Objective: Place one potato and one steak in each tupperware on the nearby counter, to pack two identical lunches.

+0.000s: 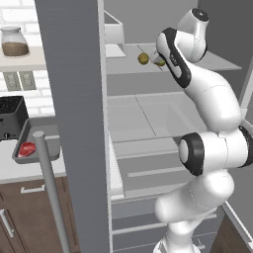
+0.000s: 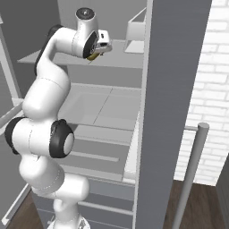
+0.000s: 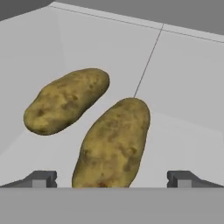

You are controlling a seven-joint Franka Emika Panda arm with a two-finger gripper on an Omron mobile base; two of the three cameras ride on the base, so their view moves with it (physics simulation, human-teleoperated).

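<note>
Two brown potatoes lie on the upper grey shelf of the open fridge. In the hand view the nearer potato (image 3: 114, 144) sits between my open gripper (image 3: 111, 178) fingertips, and the other potato (image 3: 65, 100) lies to its left. From the left base view both potatoes (image 1: 143, 58) show beside my hand. My gripper (image 2: 105, 47) reaches onto that shelf and holds nothing. A dark grey tupperware (image 1: 30, 126) rests on the pale counter (image 1: 24, 170) at the left, with a red steak (image 1: 27, 148) inside.
The open fridge door (image 1: 74, 123) with its long bar handle (image 1: 49, 188) stands between the fridge and the counter. A black toaster (image 1: 10, 116) sits left of the tupperware, and a jar (image 1: 14, 42) stands on the wall shelf. Lower fridge shelves (image 2: 103, 107) are bare.
</note>
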